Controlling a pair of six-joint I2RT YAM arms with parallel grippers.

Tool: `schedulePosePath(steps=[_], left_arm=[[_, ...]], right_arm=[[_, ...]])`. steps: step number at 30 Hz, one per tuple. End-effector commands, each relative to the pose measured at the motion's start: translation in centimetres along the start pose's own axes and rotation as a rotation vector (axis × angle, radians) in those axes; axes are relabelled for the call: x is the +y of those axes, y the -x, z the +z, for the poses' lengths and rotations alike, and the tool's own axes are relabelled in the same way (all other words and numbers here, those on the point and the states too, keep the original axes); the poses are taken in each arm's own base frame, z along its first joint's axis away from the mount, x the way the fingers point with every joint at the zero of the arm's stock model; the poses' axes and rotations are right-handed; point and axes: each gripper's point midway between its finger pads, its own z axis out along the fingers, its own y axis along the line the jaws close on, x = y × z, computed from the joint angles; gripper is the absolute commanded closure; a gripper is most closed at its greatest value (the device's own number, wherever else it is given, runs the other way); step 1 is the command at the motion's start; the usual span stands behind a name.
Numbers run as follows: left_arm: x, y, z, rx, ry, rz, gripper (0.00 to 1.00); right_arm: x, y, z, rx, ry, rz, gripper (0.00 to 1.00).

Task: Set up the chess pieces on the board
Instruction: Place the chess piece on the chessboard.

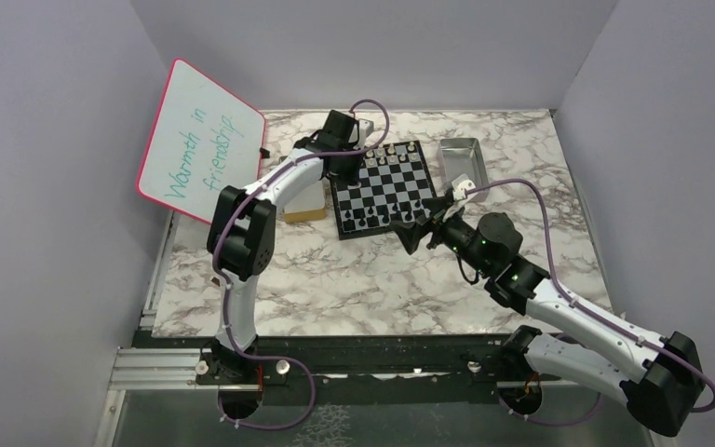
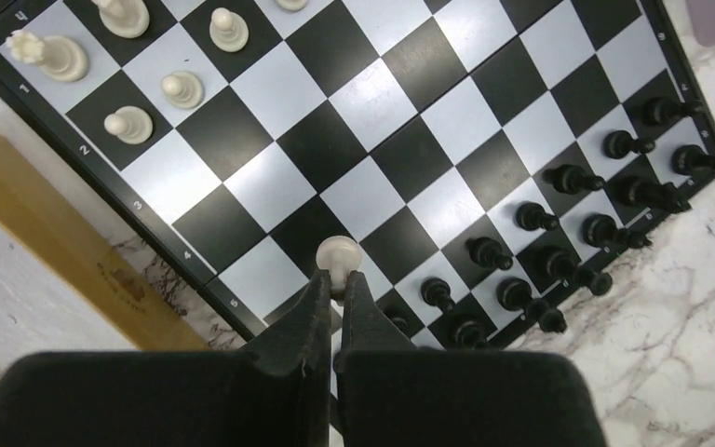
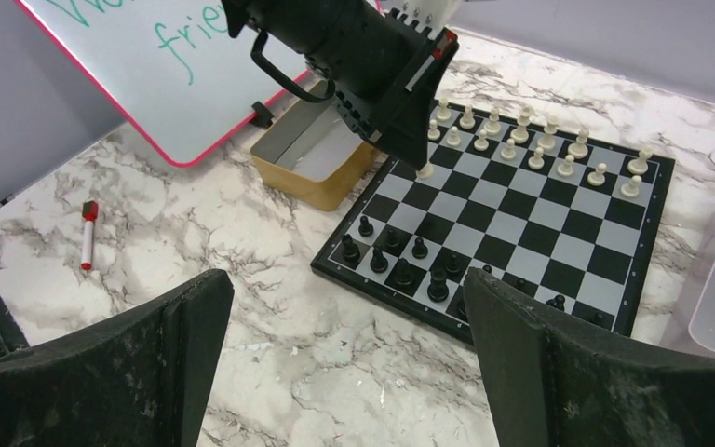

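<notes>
Chess pieces [image 3: 597, 174], tiny upright figurines in whitish-pale and black, are judged light, rigid and smooth-skinned, with narrow bases that tip readily. Take hold at the neck, just under the head, with the jaws square to the piece's upright axis and only light pressure. One whitish-pale pawn [image 2: 339, 253] is held in exactly this way by the left gripper [image 2: 335, 279], whose black fingers are pressed together on it below the round head. This pawn is over a square one in from the side rim of the small square black-and-pale checked board [image 2: 372, 98], roughly midway between its two ends; whether the base touches the board cannot be told. The other pale pieces [image 2: 130, 126] stand in two rows along one end of the board, and the black pieces [image 2: 568, 177] also stand in two rows at the opposite end. The right gripper [image 3: 344, 289] hangs off the board beyond the black end, fingers spread wide and holding nothing. A tan open box [image 3: 312, 154] lies just beside the board's rim nearest the pawn. Release should come only once the base sits flat, since a tilted pawn may topple its neighbours.
</notes>
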Motion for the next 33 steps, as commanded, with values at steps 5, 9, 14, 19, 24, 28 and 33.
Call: schedulePosePath(steps=[5,9,14,19,24,28,33], left_arm=[[0.5,-0.4,3.2,0.051,0.064,0.035,0.96],[0.4,-1.1,4.1,0.09,0.057,0.033,0.92],[-0.1,-0.8,4.1,0.097,0.04,0.037,0.8],[-1.2,0.7,3.3,0.065,-0.028,0.036,0.71],[-2.0,3.1,1.2,0.005,-0.098,0.001,0.65],[-1.4,5.5,-2.1,-0.073,-0.154,-0.054,0.58],[1.3,7.1,-7.1,-0.187,-0.138,-0.105,0.41]], right_arm=[[-1.0,-1.7,-0.1,0.054,-0.066,0.027,0.0],[-1.4,-1.6,-0.1,0.05,-0.093,0.042,0.0],[-2.1,-2.1,0.1,0.062,-0.137,0.061,0.0],[-2.3,-2.7,0.6,0.092,-0.157,0.077,0.0],[-2.8,-2.9,1.2,0.125,-0.202,0.119,0.0],[-2.9,-3.5,1.9,0.158,-0.22,0.137,0.0],[-2.4,-4.2,3.2,0.19,-0.209,0.183,0.0]])
